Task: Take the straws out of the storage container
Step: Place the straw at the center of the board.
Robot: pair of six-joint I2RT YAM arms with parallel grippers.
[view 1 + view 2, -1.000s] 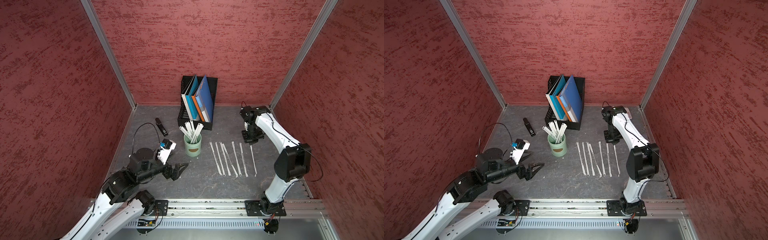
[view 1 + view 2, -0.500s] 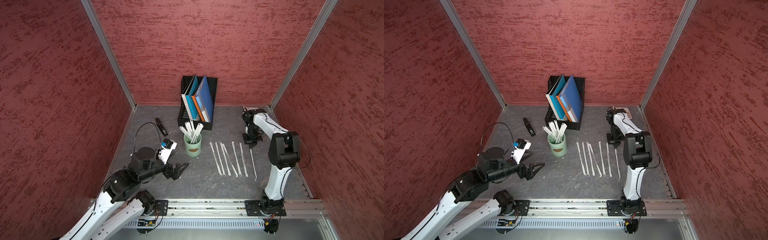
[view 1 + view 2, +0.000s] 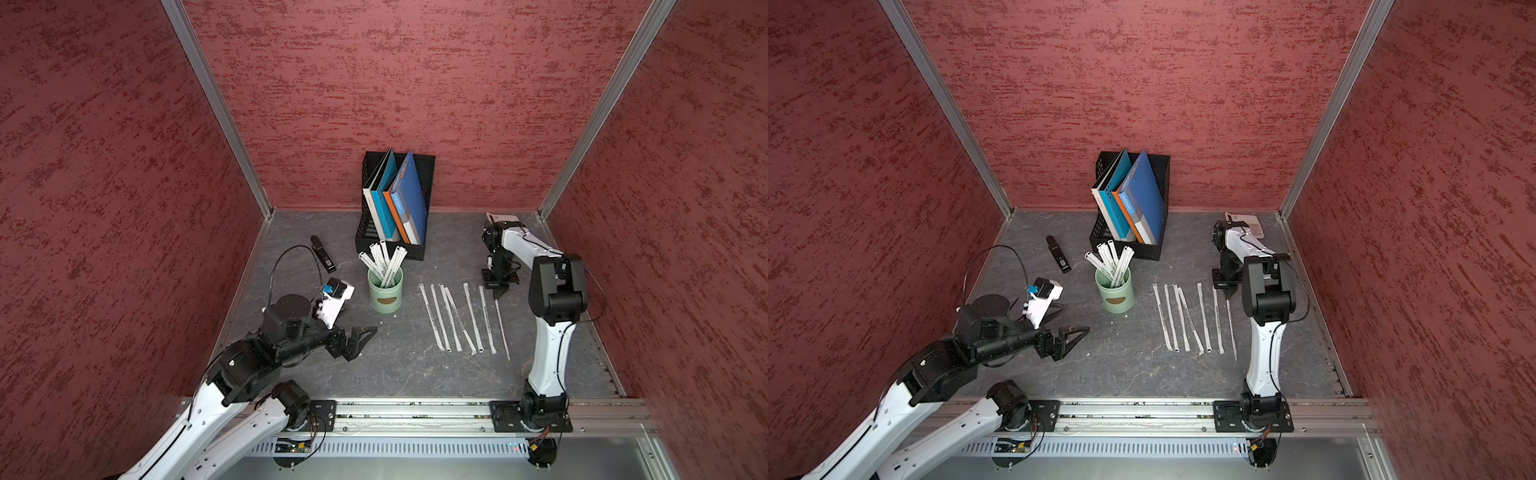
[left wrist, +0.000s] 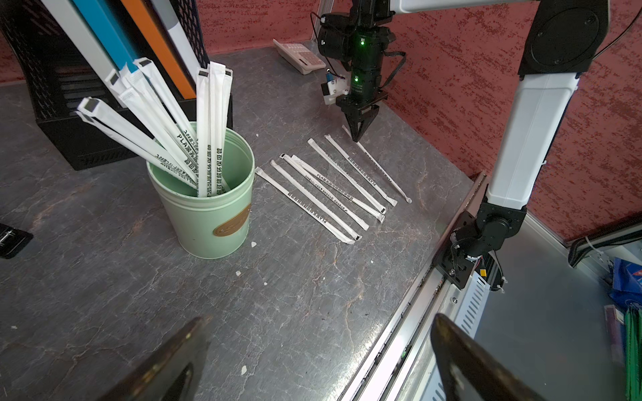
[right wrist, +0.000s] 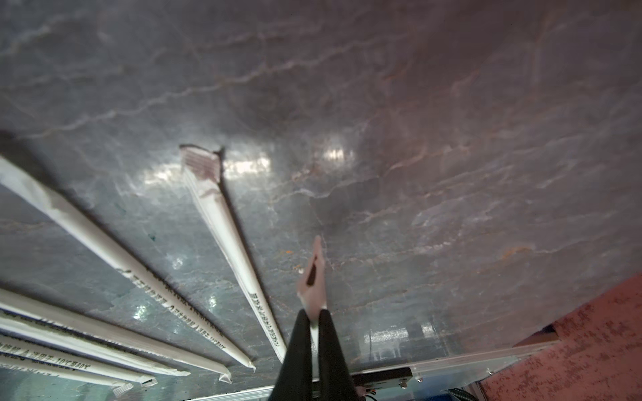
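The storage container (image 3: pixel 385 296) (image 3: pixel 1115 294) (image 4: pixel 208 215) is a mint-green cup standing upright mid-table. Several wrapped straws (image 3: pixel 383 259) (image 3: pixel 1111 259) (image 4: pixel 166 128) lean out of it. More straws (image 3: pixel 453 320) (image 3: pixel 1187 318) (image 4: pixel 330 187) (image 5: pixel 222 222) lie in a row to its right. My right gripper (image 3: pixel 498 291) (image 3: pixel 1227 293) (image 4: pixel 356 134) (image 5: pixel 313 312) points down at the table, shut on the far end of the rightmost straw (image 3: pixel 502 328) (image 3: pixel 1232 330) (image 4: pixel 382 170) (image 5: pixel 314 274). The rest of that straw lies along the table. My left gripper (image 3: pixel 365 337) (image 3: pixel 1077 337) (image 4: pixel 321 330) hangs open and empty, well above the table, front-left of the cup.
A black mesh file rack (image 3: pixel 392 247) (image 3: pixel 1125 245) with folders stands behind the cup. A small black device (image 3: pixel 323 254) lies to the rack's left. A calculator (image 3: pixel 1246 222) (image 4: pixel 298 57) sits in the back right corner. Red walls enclose three sides; a metal rail (image 3: pixel 415 409) runs along the front.
The right arm's elbow has swung in and up, and its gripper has come down a good way, still shut at the far end of the rightmost straw. The left arm has hardly moved.
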